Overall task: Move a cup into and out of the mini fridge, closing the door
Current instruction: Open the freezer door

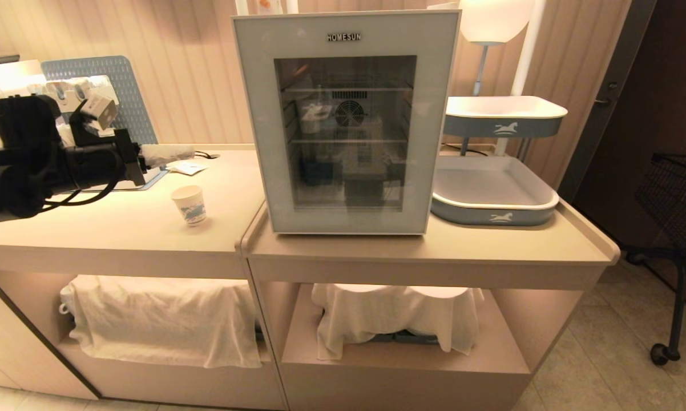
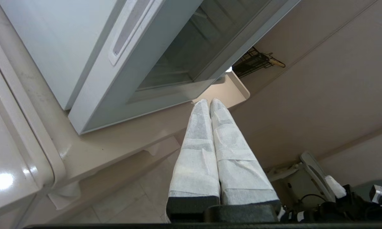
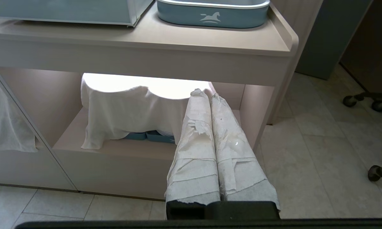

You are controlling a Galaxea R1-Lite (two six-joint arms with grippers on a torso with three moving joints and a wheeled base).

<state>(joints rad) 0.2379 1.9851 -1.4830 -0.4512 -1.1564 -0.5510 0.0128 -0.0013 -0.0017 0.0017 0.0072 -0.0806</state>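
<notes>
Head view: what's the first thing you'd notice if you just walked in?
The white box-shaped mini fridge with its dark glass door shut stands in the middle of the beige counter. To its left sits a small white paper cup with a blue print, with the robot's black left arm and shut left gripper beside it.

Left arm (image 1: 40, 162): black housing, black cables looped beneath, a small white tagged block mounted on top. Left pincer (image 2: 209, 103): two long tapered fingers (image 2: 195, 152) wrapped in white fabric tape over black bases. Right pincer (image 3: 207, 93): identical build (wrapping torn and frayed in places).
</notes>
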